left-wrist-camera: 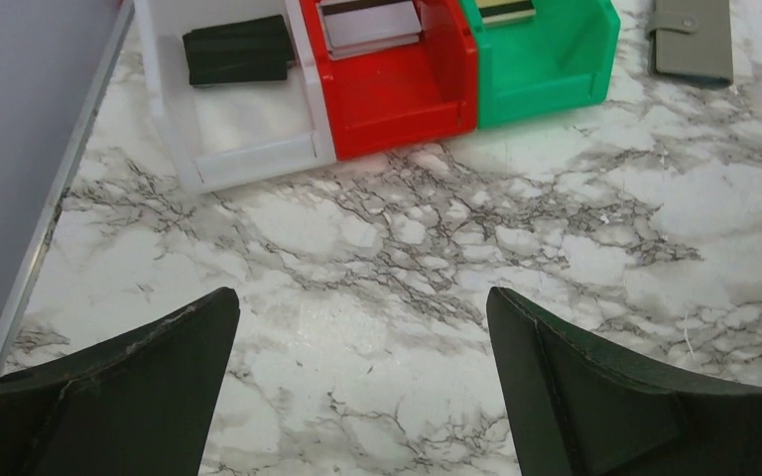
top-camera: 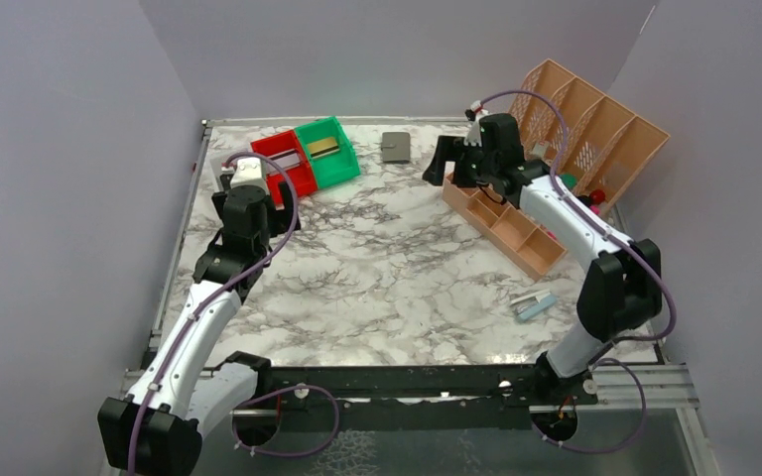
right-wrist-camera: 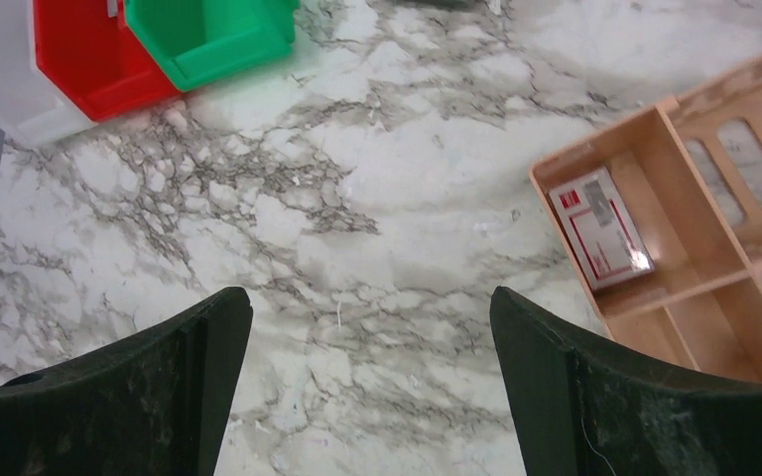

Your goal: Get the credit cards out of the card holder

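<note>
The left pincer (left-wrist-camera: 362, 297) is spread as wide as it goes and has hold of nothing; it hangs over bare marble bench (left-wrist-camera: 407, 238). Just beyond it, three bins sit in a row, touching side by side: a white bin (left-wrist-camera: 258, 164), a red bin (left-wrist-camera: 397, 109) and a green bin (left-wrist-camera: 546, 79). A flat black piece (left-wrist-camera: 236, 52) lies in the white one, a pale stack of cards (left-wrist-camera: 369, 25) in the red one and a striped card (left-wrist-camera: 504, 10) in the green one.

To the right of the green bin and apart from it lies the card holder (left-wrist-camera: 693, 40). It is grey, flat on the bench and shut, so I cannot tell what is inside.

The right pincer (right-wrist-camera: 369, 295) is also fully spread and empty. It hovers over the marble beside the end of a peach tray (right-wrist-camera: 680, 213), and a red-and-white packet (right-wrist-camera: 600, 226) lies in the tray's end compartment.

From above, the card holder sits near the far edge of the bench, between the green bin and the right pincer, and neither pincer touches it. A peach rack (top-camera: 595, 119) stands behind the tray. A small pale-blue thing (top-camera: 534, 302) lies on the bench near the right arm.
</note>
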